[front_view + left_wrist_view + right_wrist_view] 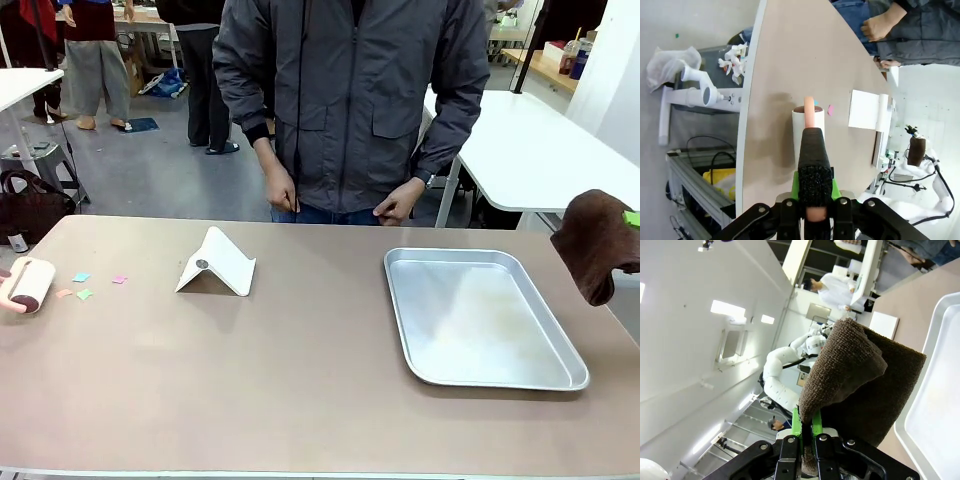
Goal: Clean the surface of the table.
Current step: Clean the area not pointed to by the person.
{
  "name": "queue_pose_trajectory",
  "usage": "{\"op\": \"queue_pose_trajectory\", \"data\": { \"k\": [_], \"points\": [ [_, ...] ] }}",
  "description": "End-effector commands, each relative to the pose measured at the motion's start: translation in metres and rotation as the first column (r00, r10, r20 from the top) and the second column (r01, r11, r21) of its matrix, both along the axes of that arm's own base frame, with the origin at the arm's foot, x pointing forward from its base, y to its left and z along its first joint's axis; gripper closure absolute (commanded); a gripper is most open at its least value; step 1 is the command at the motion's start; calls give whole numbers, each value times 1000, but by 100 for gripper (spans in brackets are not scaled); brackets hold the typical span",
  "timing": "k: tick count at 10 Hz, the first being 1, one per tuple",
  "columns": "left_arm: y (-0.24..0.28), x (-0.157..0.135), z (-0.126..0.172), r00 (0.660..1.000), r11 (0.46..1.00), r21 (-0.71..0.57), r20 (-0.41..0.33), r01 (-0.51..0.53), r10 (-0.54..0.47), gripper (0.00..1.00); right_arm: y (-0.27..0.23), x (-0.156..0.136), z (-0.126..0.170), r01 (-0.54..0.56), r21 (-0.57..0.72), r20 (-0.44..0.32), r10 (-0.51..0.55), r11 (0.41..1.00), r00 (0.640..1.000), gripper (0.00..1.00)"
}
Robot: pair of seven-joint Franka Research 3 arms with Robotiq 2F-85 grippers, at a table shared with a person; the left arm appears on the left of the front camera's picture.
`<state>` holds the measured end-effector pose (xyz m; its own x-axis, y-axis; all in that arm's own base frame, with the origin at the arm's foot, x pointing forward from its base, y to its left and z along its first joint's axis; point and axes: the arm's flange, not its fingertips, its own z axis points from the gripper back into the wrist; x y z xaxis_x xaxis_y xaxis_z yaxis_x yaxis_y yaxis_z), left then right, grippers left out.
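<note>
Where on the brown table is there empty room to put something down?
The table is barest along its near edge, in front of the white stand and silver tray. The gap between those two is free too. The left end is crowded: the lint roller and coloured paper bits. The brown cloth hangs by the right end.

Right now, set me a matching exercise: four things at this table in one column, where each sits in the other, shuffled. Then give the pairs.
Things:
1. lint roller
2. brown cloth
3. metal tray
4. white folded stand

Places:
A. lying flat on the right half of the table
B. gripped by the left hand at the table's left end
C. standing on the table, left of the tray
D. hanging from the right hand at the table's right end

Pairs: 1-B, 2-D, 3-A, 4-C
</note>
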<state>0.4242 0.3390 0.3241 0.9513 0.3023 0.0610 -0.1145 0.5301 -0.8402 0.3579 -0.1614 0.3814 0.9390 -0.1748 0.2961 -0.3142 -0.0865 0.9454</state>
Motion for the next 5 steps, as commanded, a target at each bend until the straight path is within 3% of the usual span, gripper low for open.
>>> {"op": "queue_pose_trajectory", "data": {
  "k": [1, 5],
  "points": [
    [-3, 1, 10, 1000, 1000, -8, -28, 1, -2, 78, 0, -2, 6, -1, 11, 15, 0, 1000, 1000, 91],
    [-18, -1, 1, 1000, 999, 39, -4, 20, -20, 78, 0, -2, 6, -1, 11, 15, 0, 1000, 1000, 91]
  ]
}}
